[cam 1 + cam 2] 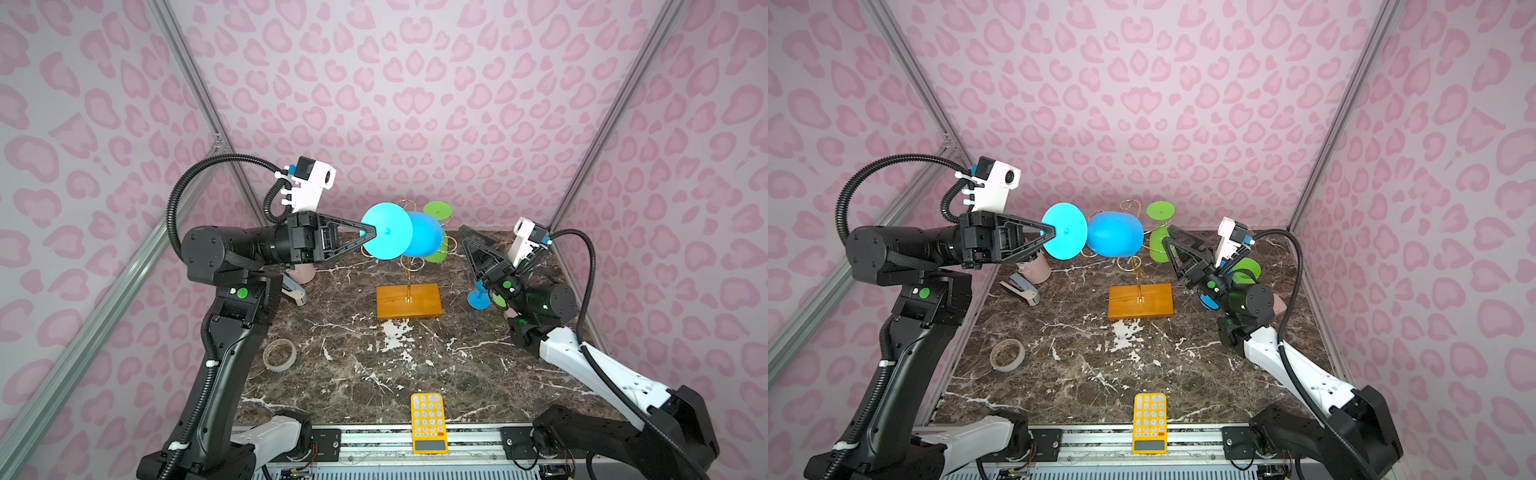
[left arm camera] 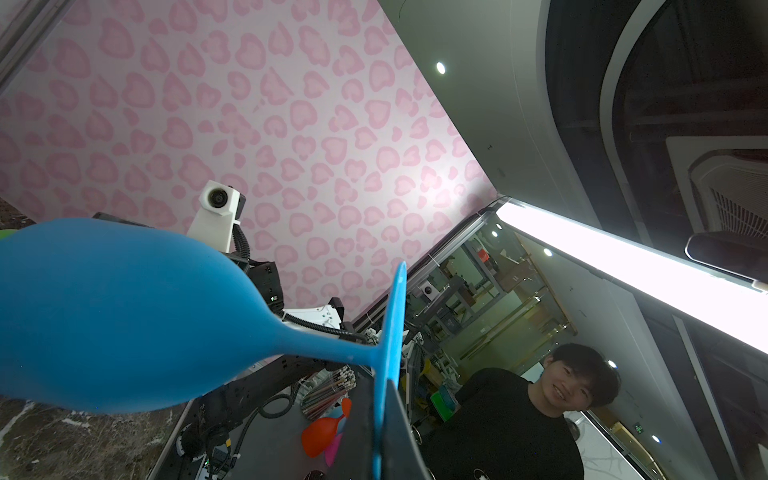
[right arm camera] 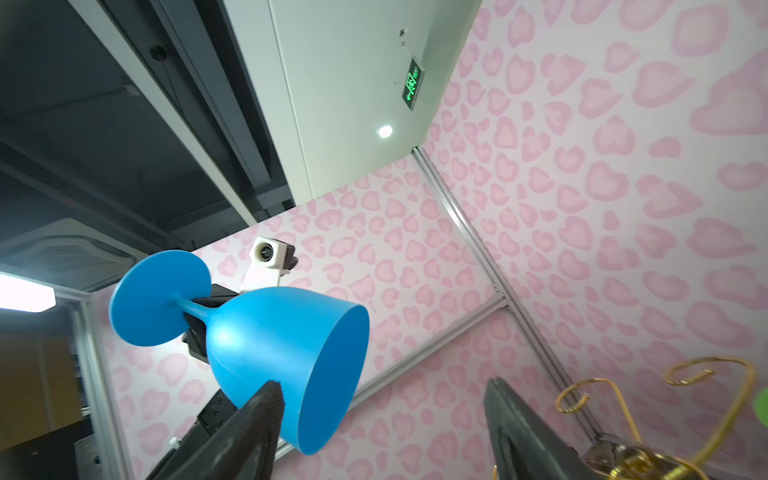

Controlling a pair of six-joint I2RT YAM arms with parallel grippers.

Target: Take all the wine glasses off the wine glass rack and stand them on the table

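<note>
The left gripper (image 1: 370,232) pinches the flat foot of the blue wine glass (image 1: 424,235). The glass lies sideways in the air by the top of the wine glass rack (image 1: 409,301). The right gripper (image 1: 1166,233) is spread wide beside the bowl and holds nothing. The lift looks nearly done. Next, I think, the right gripper must close on the bowl to take the glass from the left one. Its bowl looks empty.

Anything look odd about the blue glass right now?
The blue wine glass lies sideways in mid-air, pinched only at its foot's edge by the left gripper; the right gripper is open by its bowl.
</note>
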